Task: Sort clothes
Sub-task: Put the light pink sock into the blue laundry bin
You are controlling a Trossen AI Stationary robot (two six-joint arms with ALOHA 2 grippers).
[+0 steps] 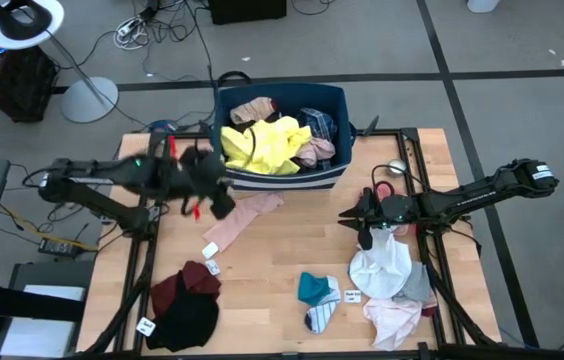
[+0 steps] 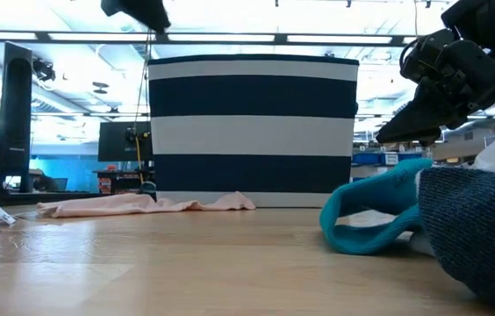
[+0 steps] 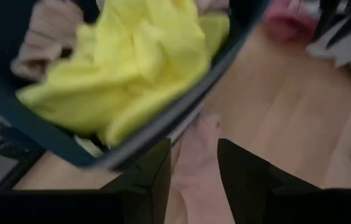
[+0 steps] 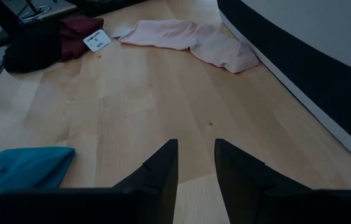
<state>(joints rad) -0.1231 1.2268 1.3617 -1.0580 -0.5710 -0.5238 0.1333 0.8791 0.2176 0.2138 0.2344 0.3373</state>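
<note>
Left hand (image 1: pixel 224 192) open — over pink garment (image 1: pixel 242 218).

place: lab | evidence: floor cables (image 1: pixel 162 20); monitors (image 2: pixel 116 140); ceiling strip lights (image 2: pixel 230 37)

left gripper (image 1: pixel 224 203) – jaws apart (empty) | right gripper (image 1: pixel 350 218) – jaws parted

Grey floor (image 1: pixel 382 40), tangled cables (image 1: pixel 152 20)
</note>
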